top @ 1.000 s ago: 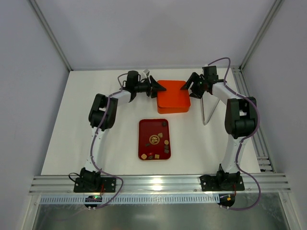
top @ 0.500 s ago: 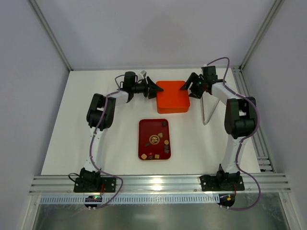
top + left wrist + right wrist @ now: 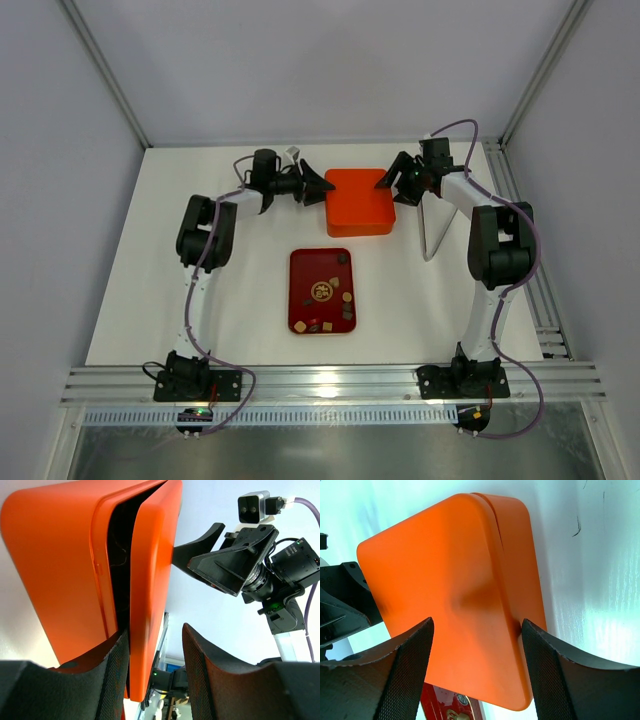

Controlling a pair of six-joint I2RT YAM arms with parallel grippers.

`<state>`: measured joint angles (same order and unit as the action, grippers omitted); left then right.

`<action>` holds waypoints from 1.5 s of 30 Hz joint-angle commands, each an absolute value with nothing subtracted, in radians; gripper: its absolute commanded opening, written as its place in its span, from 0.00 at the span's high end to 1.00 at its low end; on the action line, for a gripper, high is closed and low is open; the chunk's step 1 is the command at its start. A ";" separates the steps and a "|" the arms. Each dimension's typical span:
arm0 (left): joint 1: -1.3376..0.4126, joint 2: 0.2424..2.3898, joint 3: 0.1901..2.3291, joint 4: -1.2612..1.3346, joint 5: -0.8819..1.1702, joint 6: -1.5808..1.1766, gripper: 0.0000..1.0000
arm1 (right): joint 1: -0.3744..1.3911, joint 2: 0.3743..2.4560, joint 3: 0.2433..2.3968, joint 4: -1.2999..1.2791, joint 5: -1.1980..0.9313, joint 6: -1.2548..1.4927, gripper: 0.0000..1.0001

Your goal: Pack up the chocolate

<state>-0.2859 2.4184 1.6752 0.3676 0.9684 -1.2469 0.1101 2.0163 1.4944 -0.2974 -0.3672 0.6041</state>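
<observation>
Left pincer (image 3: 153,632) spread, straddling the lid edge of the glossy orange box (image 3: 55,555); right pincer (image 3: 476,624) spread around its rounded corner. Chocolate (image 3: 347,297) lies well apart from both, on the red tray (image 3: 305,270), matte white table (image 3: 250,300)

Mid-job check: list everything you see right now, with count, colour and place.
box: one, orange, far centre of the table, lid slightly ajar in the left wrist view
tray: one, dark red, flat, centre of the table, nearer than the box
chocolate: several small pieces, dark brown and tan, scattered on the tray; too small to count exactly
sheet: one, white, thin, right of the box beside the right arm; I cannot tell what it is
table: one, white
left gripper: black, open, at the box's left edge, fingers straddling the lid rim
right gripper: black, open, at the box's right edge
</observation>
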 commanded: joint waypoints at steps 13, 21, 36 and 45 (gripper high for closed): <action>-0.255 2.336 1.638 0.364 0.994 -1.210 0.55 | 0.124 2.016 1.532 -0.290 -0.354 0.586 0.28; -0.238 2.327 1.615 0.357 0.996 -1.201 0.55 | 0.127 2.016 1.537 -0.291 -0.354 0.584 0.28; -0.218 2.301 1.592 0.278 0.991 -1.143 0.55 | 0.130 2.017 1.537 -0.298 -0.351 0.578 0.28; -0.225 2.283 1.597 0.206 0.960 -1.059 0.39 | 0.149 2.016 1.555 -0.316 -0.328 0.565 0.28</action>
<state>-0.2256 2.3592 1.5932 0.2356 0.9607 -1.1133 0.1322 2.0167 1.5063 -0.3229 -0.3473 0.5903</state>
